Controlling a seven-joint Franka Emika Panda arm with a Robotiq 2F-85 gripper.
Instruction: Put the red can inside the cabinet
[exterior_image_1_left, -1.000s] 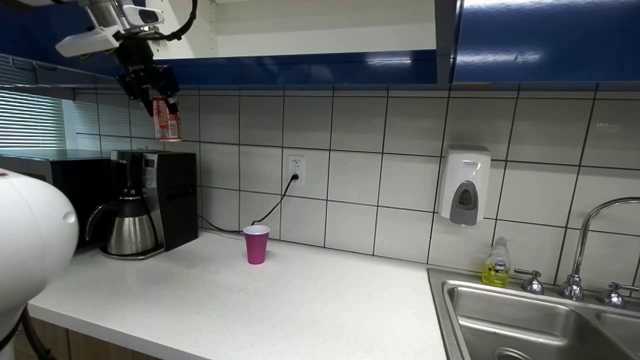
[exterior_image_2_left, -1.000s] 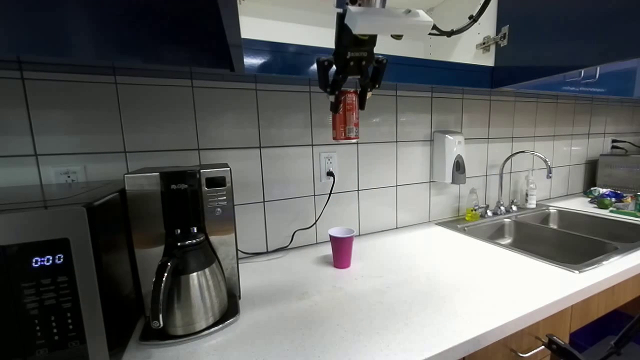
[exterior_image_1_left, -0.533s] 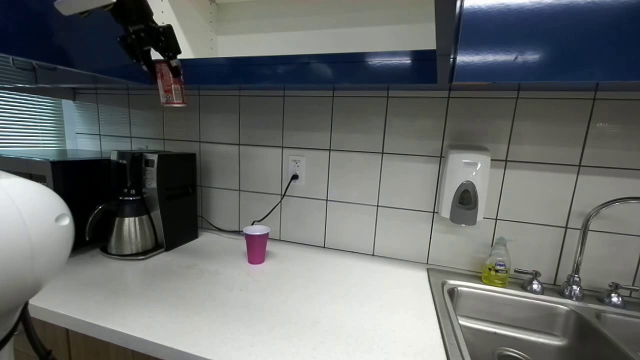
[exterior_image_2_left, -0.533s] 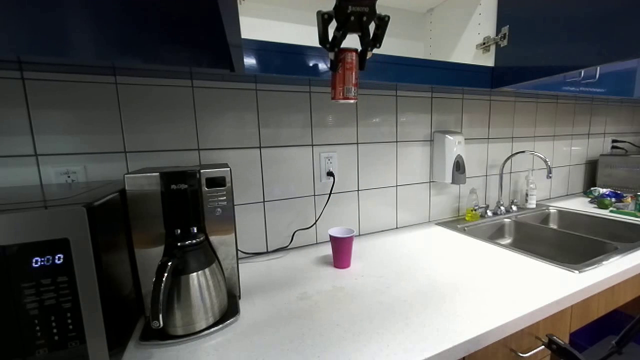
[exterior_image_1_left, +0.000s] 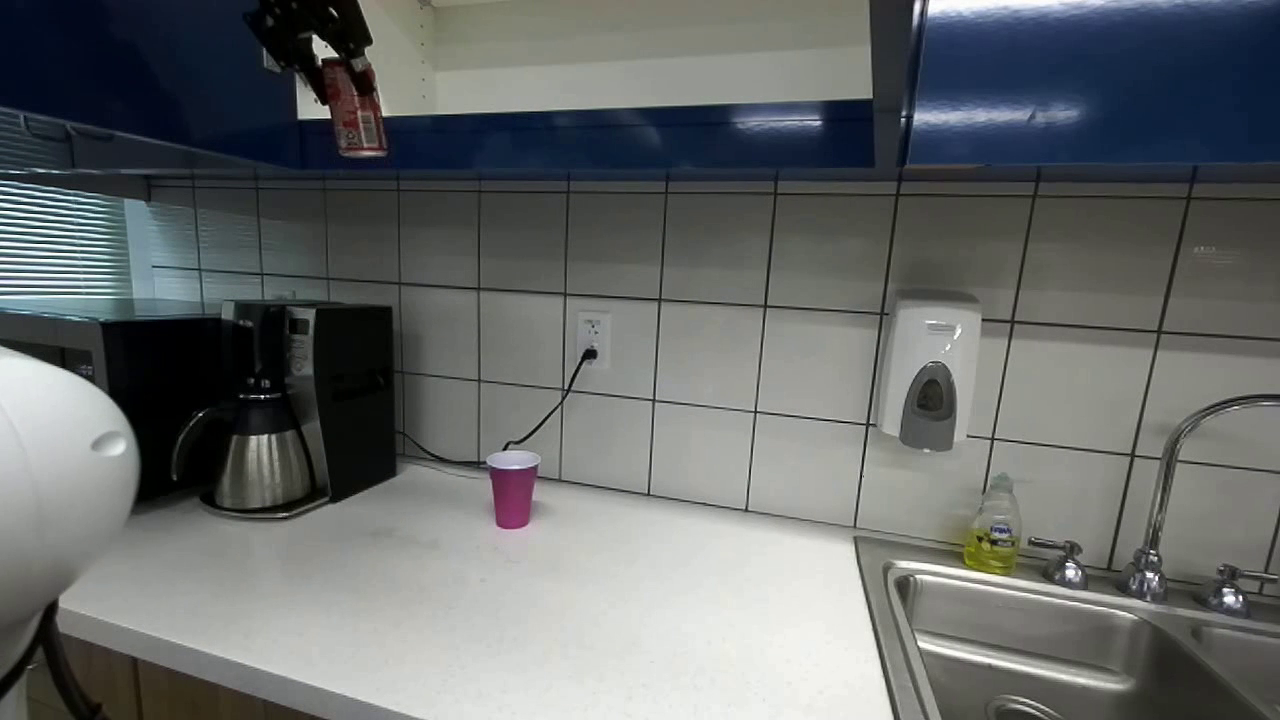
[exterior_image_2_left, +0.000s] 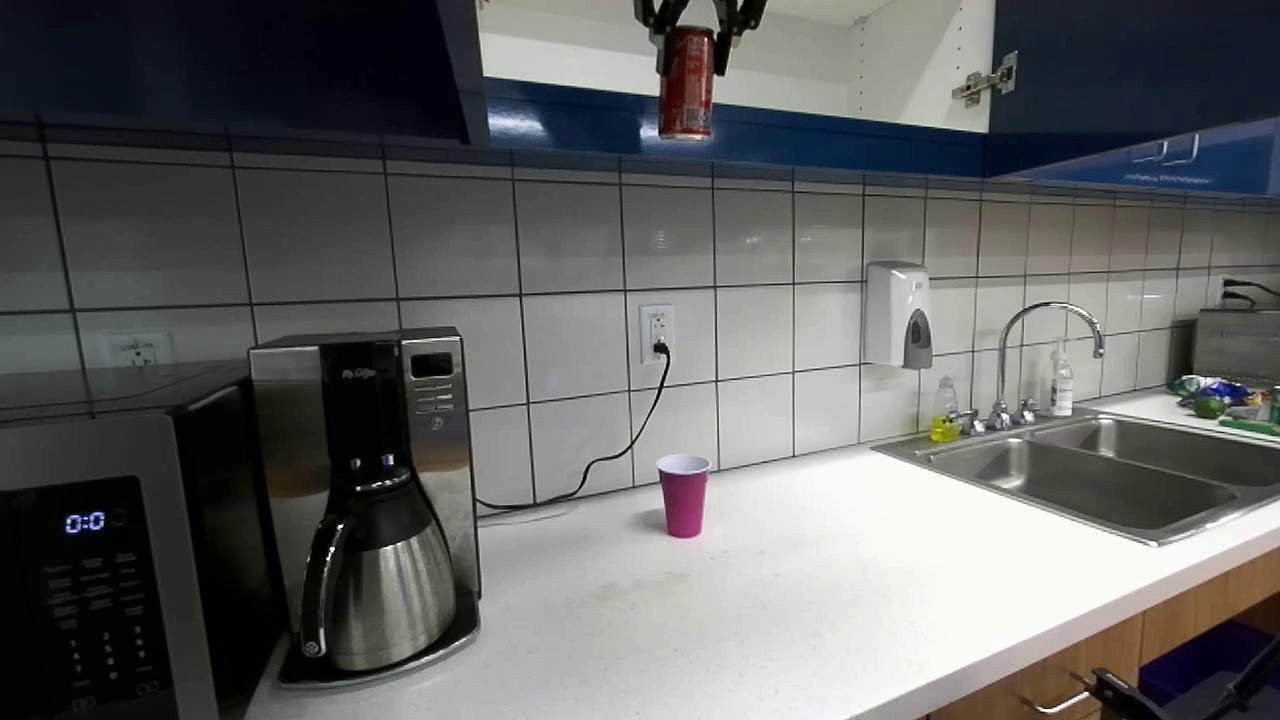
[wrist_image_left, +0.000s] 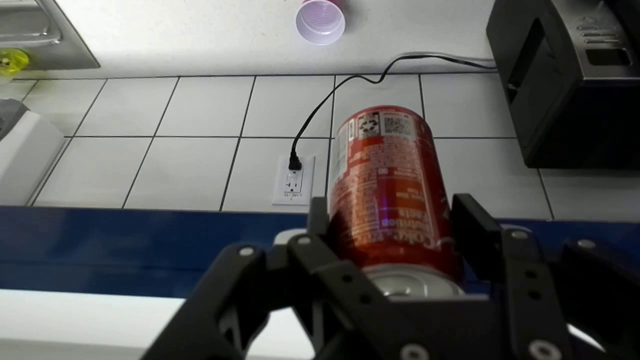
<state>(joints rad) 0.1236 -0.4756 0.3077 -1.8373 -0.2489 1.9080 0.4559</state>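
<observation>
The red can (exterior_image_1_left: 358, 122) is held up high in front of the cabinet (exterior_image_1_left: 650, 60), and shows in both exterior views (exterior_image_2_left: 686, 108). My gripper (exterior_image_1_left: 344, 88) is shut on the can's upper part, with a finger on each side (exterior_image_2_left: 692, 68). The can tilts slightly, and its bottom hangs in front of the blue lower edge. The cabinet is open, with a pale interior (exterior_image_2_left: 570, 50). In the wrist view the can (wrist_image_left: 387, 175) lies between the fingers (wrist_image_left: 390, 215), silver top toward the palm, and the blue cabinet edge (wrist_image_left: 125, 250) runs behind. The gripper's upper part is out of the exterior views.
An opened blue door (exterior_image_2_left: 1120, 80) stands beside the cabinet opening. Below are a pink cup (exterior_image_1_left: 513, 492) on the counter, a coffee maker (exterior_image_2_left: 360, 500), a microwave (exterior_image_2_left: 100, 540) and a sink (exterior_image_2_left: 1080, 470). A soap dispenser (exterior_image_1_left: 930, 370) hangs on the tiled wall.
My gripper has risen with the can, from in front of the tiles to in front of the cabinet's lower edge and opening. The can now tilts slightly more. The grip is unchanged.
</observation>
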